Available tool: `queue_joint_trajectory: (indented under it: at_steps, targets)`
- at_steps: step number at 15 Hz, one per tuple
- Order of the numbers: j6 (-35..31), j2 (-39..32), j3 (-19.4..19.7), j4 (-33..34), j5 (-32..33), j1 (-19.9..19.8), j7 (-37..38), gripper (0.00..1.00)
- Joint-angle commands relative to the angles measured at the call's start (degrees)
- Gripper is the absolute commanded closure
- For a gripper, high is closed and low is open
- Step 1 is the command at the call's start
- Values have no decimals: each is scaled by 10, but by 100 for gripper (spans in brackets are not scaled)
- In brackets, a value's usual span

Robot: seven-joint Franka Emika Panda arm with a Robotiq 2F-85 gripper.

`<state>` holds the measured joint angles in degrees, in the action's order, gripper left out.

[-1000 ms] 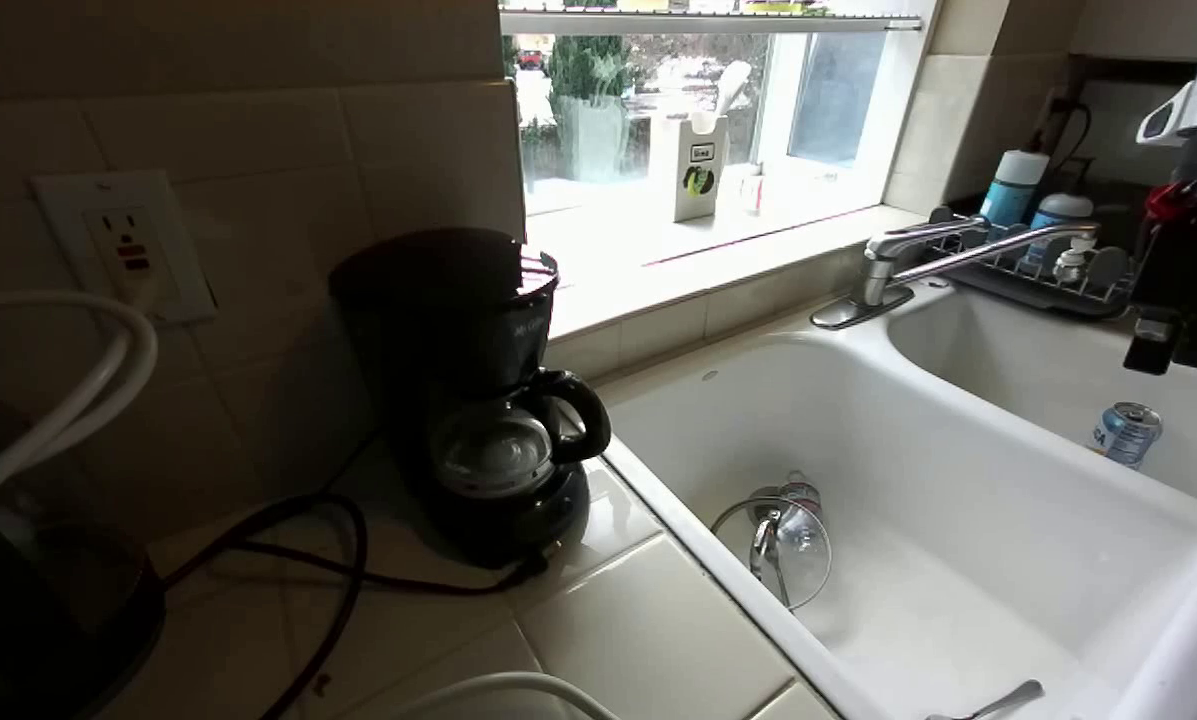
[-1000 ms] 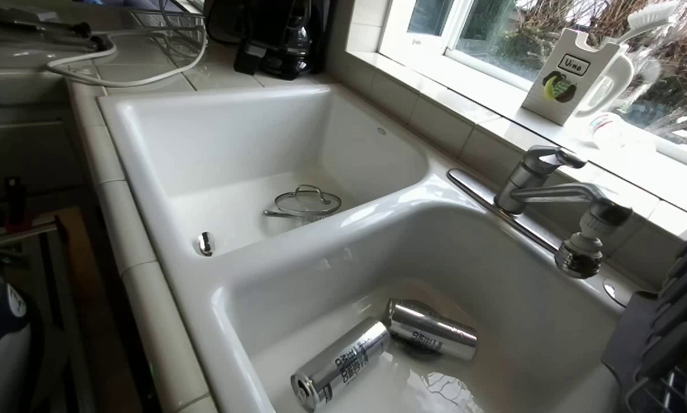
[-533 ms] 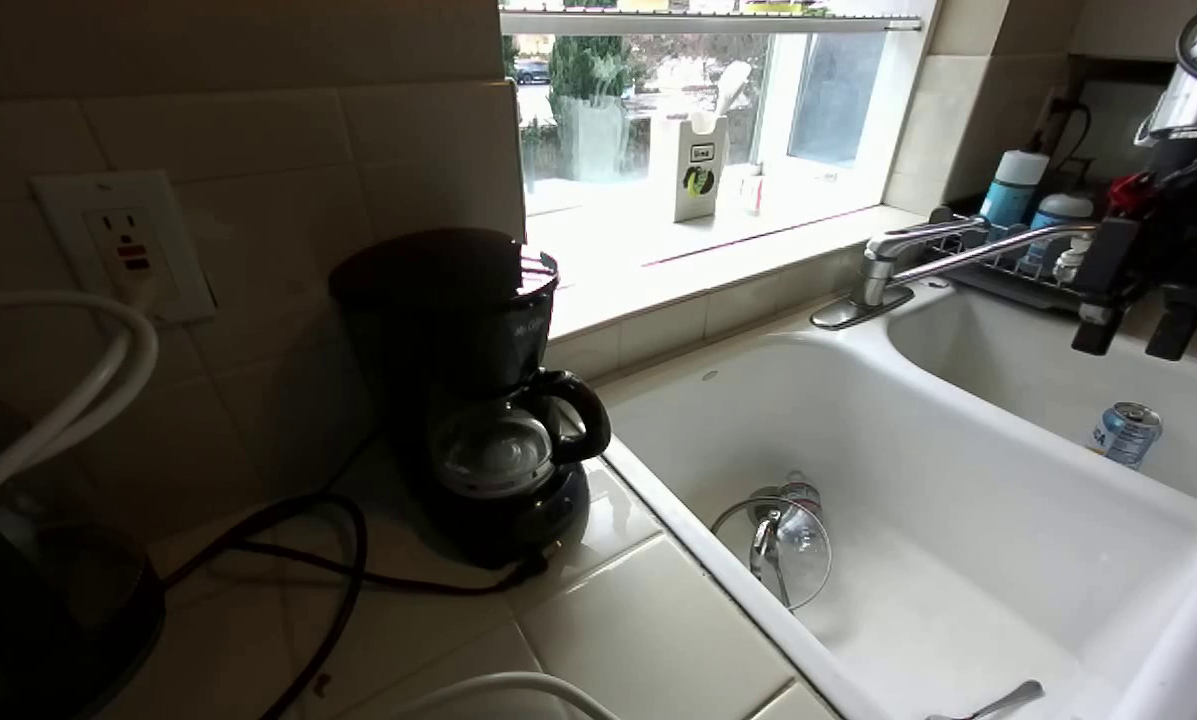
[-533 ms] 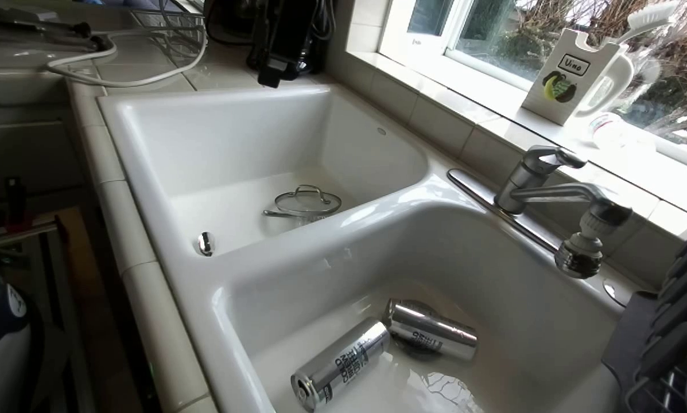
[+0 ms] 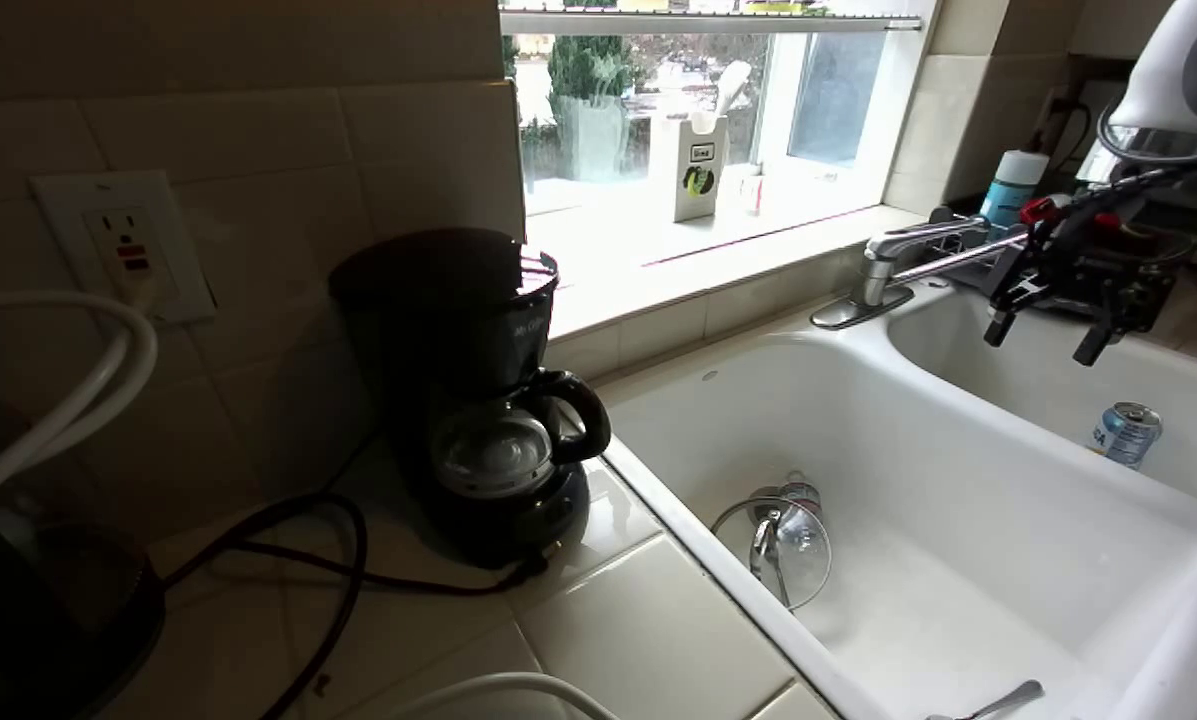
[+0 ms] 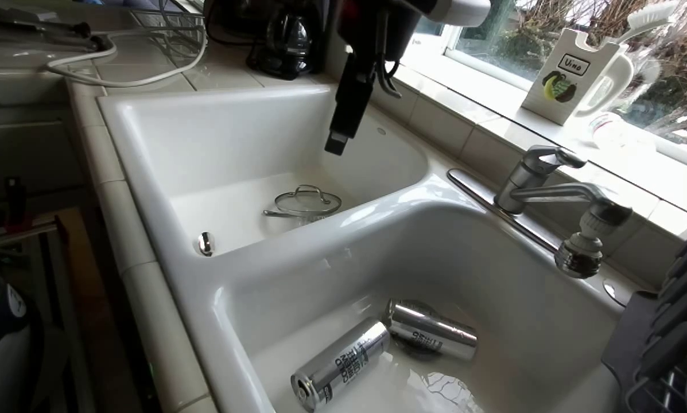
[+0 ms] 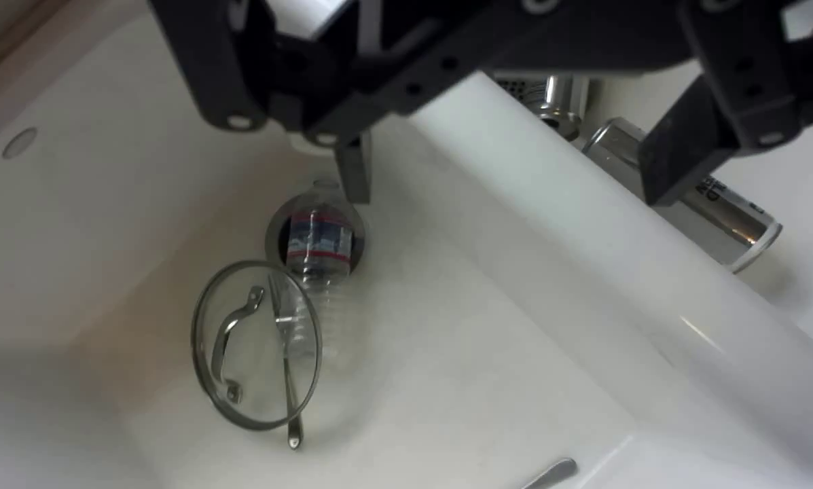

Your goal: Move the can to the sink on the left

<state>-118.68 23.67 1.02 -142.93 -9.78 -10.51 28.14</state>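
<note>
Two silver cans, a nearer one (image 6: 340,364) and a farther one (image 6: 432,330), lie on their sides in the adjoining basin; both show partly in the wrist view (image 7: 691,197) (image 7: 559,102). A blue can (image 5: 1126,435) stands upright in that basin in an exterior view. I cannot tell which can is meant. The sink, the wide white basin (image 5: 958,560) (image 6: 228,132), holds a glass lid (image 5: 798,560) with a chrome handle. My gripper (image 5: 1044,338) is open and empty, above the basins. In the wrist view (image 7: 506,187) its fingers straddle the divider.
A chrome faucet (image 5: 958,262) (image 6: 555,193) stands behind the divider (image 6: 320,246). A dish rack (image 6: 673,344) is beside the adjoining basin. The sink also holds a plastic bottle (image 7: 320,238) and a fork (image 7: 291,394). A coffee maker (image 5: 448,400) stands on the counter.
My gripper has come in leftward in an exterior view, and forward, down and to the right in an exterior view. Its fingers show farther apart, perhaps partly from turning. The cans have not moved.
</note>
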Motion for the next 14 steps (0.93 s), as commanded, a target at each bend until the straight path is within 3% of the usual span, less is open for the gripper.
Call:
queue_joint_trajectory:
  at_steps: [1,9,14]
  targets:
    - [-78,-44,-4,-8,31,-34,81,0]
    - [-251,-143,-5,-35,192,-80,339,0]
    - [-264,-184,-17,-23,300,-125,513,0]
